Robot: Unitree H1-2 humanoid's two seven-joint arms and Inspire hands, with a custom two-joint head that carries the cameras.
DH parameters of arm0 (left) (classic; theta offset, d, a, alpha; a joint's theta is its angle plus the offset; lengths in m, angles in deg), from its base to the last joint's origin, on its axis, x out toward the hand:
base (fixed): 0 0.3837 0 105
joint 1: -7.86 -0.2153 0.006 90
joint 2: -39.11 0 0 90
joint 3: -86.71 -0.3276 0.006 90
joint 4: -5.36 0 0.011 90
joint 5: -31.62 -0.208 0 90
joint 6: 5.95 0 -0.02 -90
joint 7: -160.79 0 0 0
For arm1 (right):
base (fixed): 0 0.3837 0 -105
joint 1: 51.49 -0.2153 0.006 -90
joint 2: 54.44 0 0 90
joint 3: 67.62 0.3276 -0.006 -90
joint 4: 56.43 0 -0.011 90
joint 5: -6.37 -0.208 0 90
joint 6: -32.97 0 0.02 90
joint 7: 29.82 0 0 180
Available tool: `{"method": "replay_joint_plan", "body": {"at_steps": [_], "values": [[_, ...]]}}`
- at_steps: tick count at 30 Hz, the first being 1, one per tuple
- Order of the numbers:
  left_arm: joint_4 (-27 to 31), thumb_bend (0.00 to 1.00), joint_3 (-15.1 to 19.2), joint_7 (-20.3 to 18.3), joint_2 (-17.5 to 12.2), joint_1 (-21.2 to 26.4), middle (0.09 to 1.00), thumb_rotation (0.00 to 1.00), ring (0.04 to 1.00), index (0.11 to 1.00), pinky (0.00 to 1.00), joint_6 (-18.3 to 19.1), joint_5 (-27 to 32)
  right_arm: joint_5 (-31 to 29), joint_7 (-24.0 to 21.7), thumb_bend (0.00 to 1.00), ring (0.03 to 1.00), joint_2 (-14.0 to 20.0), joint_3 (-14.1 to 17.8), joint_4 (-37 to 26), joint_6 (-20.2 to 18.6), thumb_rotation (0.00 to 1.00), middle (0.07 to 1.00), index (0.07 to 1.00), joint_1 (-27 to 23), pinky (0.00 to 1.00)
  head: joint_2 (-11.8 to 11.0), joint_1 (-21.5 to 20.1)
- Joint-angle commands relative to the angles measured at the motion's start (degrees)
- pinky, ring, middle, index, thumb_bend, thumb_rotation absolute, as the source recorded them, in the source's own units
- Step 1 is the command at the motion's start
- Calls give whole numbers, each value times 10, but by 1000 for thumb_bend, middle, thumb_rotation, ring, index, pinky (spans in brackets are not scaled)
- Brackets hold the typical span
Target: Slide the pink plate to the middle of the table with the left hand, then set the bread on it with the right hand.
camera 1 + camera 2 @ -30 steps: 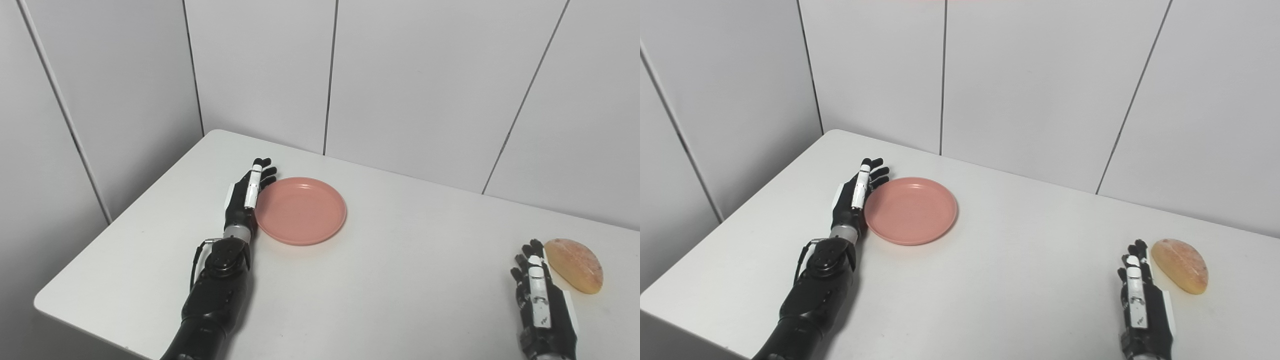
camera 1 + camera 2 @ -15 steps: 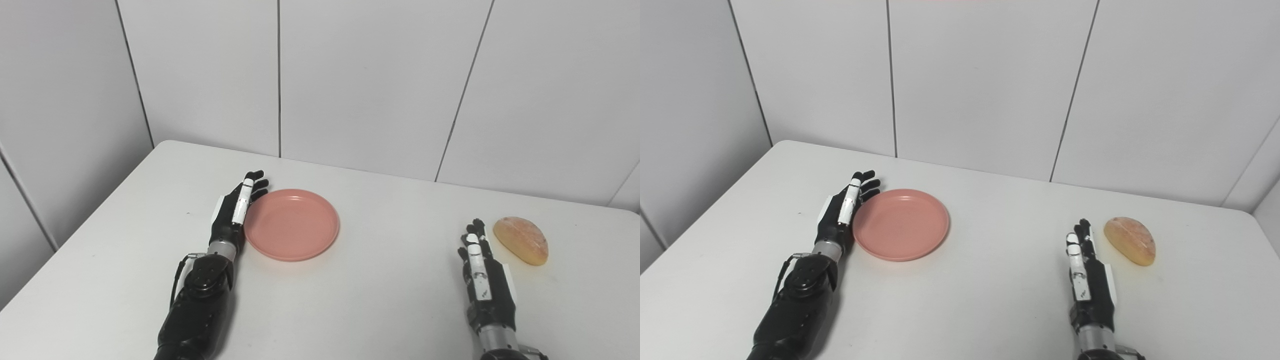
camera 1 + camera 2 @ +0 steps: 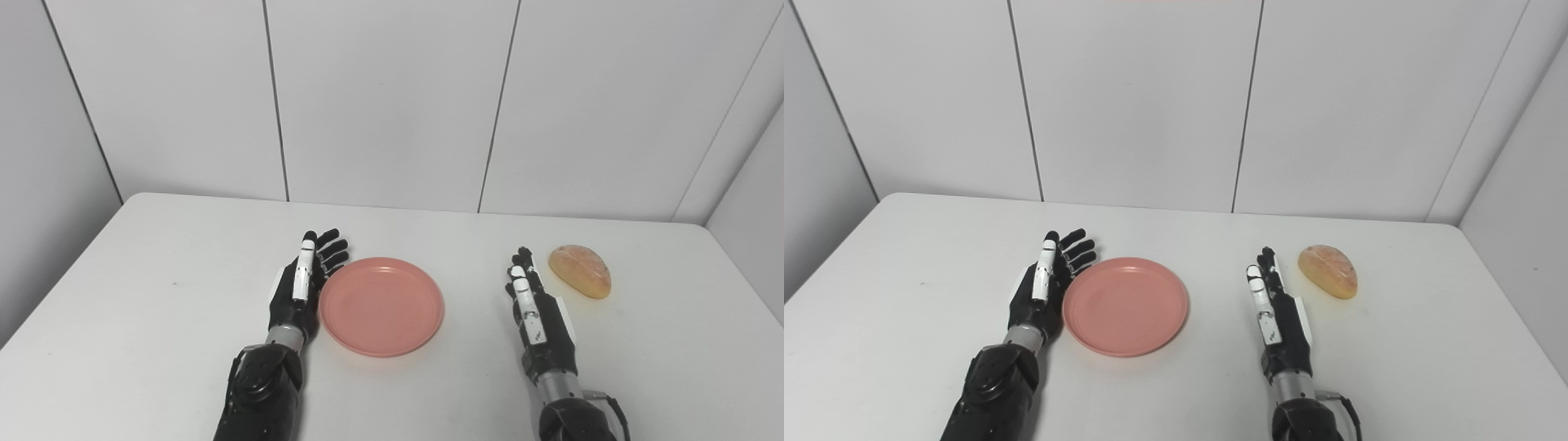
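The pink plate (image 3: 381, 305) lies flat near the middle of the white table (image 3: 153, 257) and holds nothing. My left hand (image 3: 303, 286) stands on edge against the plate's left rim, open, fingers stretched forward. A golden-brown bread roll (image 3: 579, 270) lies on the table to the right. My right hand (image 3: 534, 312) rests open and edge-on between plate and bread, a short gap left of the roll and not touching it.
White panelled walls (image 3: 392, 98) close off the table at the back and both sides. The table's right edge (image 3: 744, 282) runs just past the bread.
The camera has swung to the right, so the whole scene has shifted. The plate now sits nearer the table's middle with my left hand still against its rim. The bread has not moved.
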Motion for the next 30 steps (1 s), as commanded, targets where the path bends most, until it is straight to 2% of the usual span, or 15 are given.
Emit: {"method": "replay_joint_plan", "body": {"at_steps": [1, 7, 11, 17, 19, 21, 24, 28, 30], "values": [[4, 446, -2, -7, 6, -17, 825, 1000, 843, 807, 849, 39, 8, 1, 4, 573, 1000, -10, -1, -17, 2, 887, 1000, 1000, -26, 1000, 3, -11], [46, 488, -9, -7, 34, -37, 857, 1000, 878, 828, 889, 76, 15, 4, 4, 596, 1000, -4, -1, -25, -9, 898, 1000, 1000, -27, 1000, 11, -23], [60, 490, -17, -11, 47, -50, 880, 1000, 898, 854, 924, 80, 11, 5, 2, 605, 1000, 1, -2, -27, -9, 909, 1000, 1000, -29, 1000, 12, -29], [49, 480, -36, -17, 50, -58, 882, 1000, 900, 854, 913, 48, -6, -4, 3, 631, 1000, 1, 4, -25, -12, 880, 1000, 1000, -32, 1000, 10, -35], [39, 465, -45, -26, 49, -61, 889, 1000, 907, 865, 939, 20, -15, -5, 5, 627, 1000, 0, 6, -22, -10, 866, 1000, 1000, -34, 1000, 10, -38], [28, 451, -56, -33, 45, -64, 901, 1000, 922, 879, 973, -11, -30, 3, 11, 632, 1000, 1, 7, -21, -9, 861, 1000, 1000, -36, 1000, 10, -37], [9, 439, -71, -27, 39, -65, 915, 1000, 946, 896, 998, -52, -64, 28, 28, 623, 1000, 7, 8, -9, 15, 844, 1000, 1000, -42, 1000, 10, -34], [-12, 439, -72, -23, 38, -63, 929, 1000, 966, 908, 1000, -86, -79, 56, 35, 630, 1000, 25, 7, -6, 27, 853, 1000, 1000, -52, 1000, 11, -33], [-20, 442, -69, -23, 38, -61, 937, 1000, 972, 913, 1000, -97, -79, 75, 43, 668, 1000, 34, 6, -6, 28, 879, 1000, 1000, -56, 1000, 12, -34]]}}
